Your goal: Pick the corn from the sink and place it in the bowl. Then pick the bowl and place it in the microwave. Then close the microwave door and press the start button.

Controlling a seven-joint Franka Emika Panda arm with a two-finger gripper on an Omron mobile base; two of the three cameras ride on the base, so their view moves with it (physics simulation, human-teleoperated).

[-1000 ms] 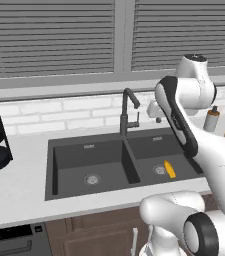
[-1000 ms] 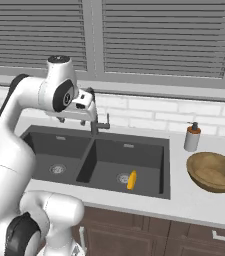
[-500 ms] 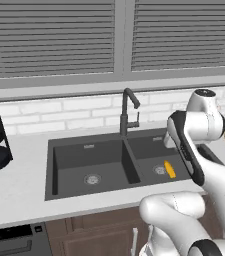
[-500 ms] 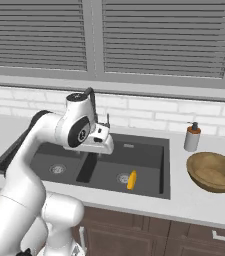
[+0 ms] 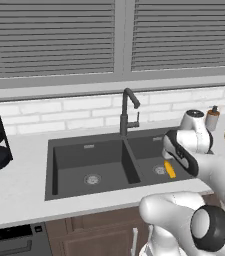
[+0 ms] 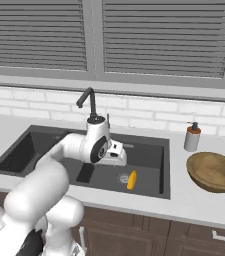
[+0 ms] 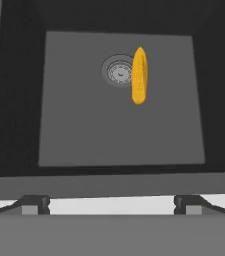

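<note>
Left to right across the right base view: the sink, a dark double basin set into the pale surface; the faucet behind the divider; the tool, poised over the right-hand basin; the corn; then the soap dispenser and the bowl, well apart from the cob.

The corn lies flat on the basin floor, just beside the round drain — in the hand view its flank overlaps the drain's rim. The tool's jaws stand wide apart and hold nothing.

Expect the cob to be light, stiff and rounded, so it will likely roll or squirt sideways under an off-centre pinch. You should take it at mid-length, jaws across the narrow width, not along the long axis — the tapered ends offer poor purchase. The smooth basin floor gives little friction to steady it.
</note>
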